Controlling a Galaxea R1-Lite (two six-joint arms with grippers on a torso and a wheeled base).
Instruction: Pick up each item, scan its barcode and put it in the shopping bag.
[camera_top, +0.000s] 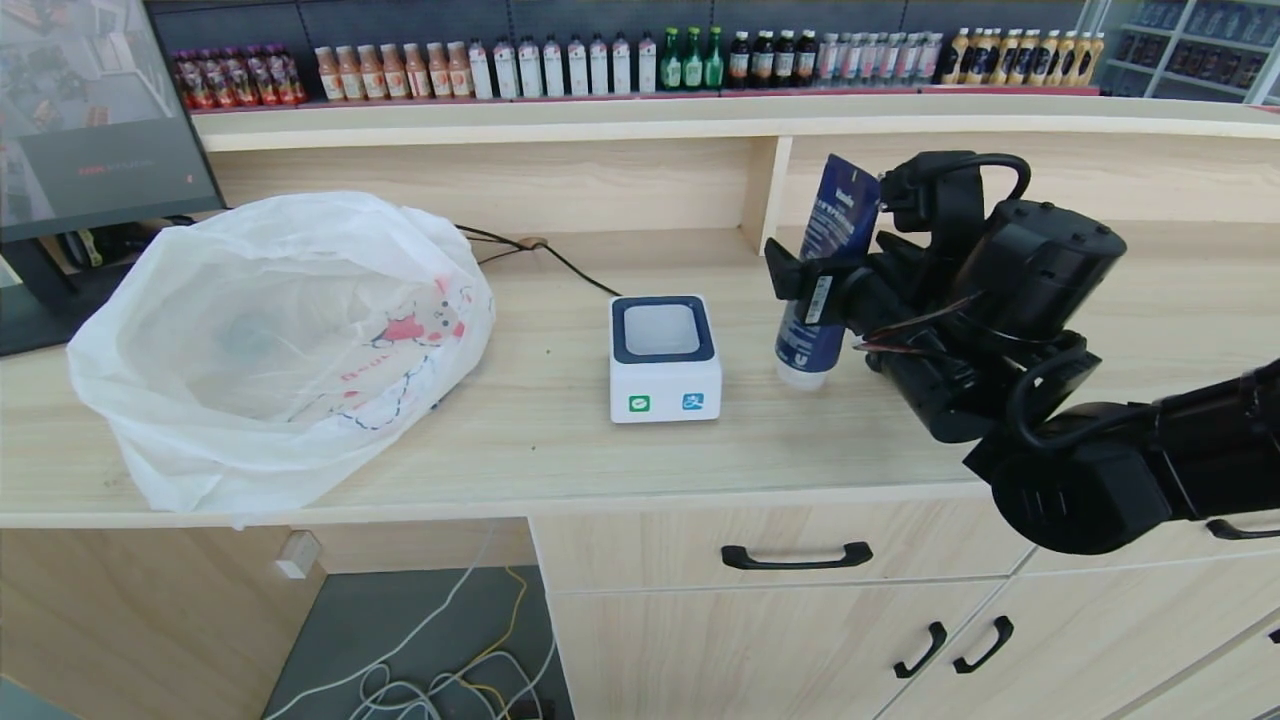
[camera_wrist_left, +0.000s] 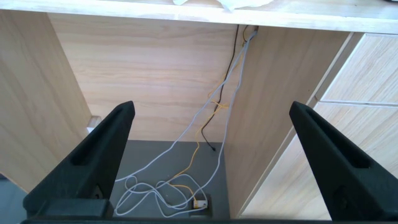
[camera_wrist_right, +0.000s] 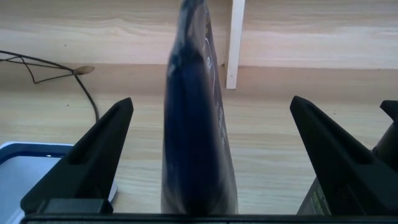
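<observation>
your right claw (camera_wrist_right: 211, 106) wide open around the blue tube (camera_top: 848, 215), tube standing cap-down on the counter (camera_top: 540, 440) just right of the scanner (camera_top: 664, 355), shopping bag (camera_top: 280, 340) left of the scanner, left claw (camera_wrist_left: 211, 107) open too

Light wood counter (camera_top: 560, 450), drawers (camera_top: 700, 590) below; bottle shelf (camera_top: 640, 98) behind; grey floor (camera_top: 400, 610).

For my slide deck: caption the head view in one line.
Right gripper, jaws open, flanks a cap-down blue tube beside the scanner.
</observation>
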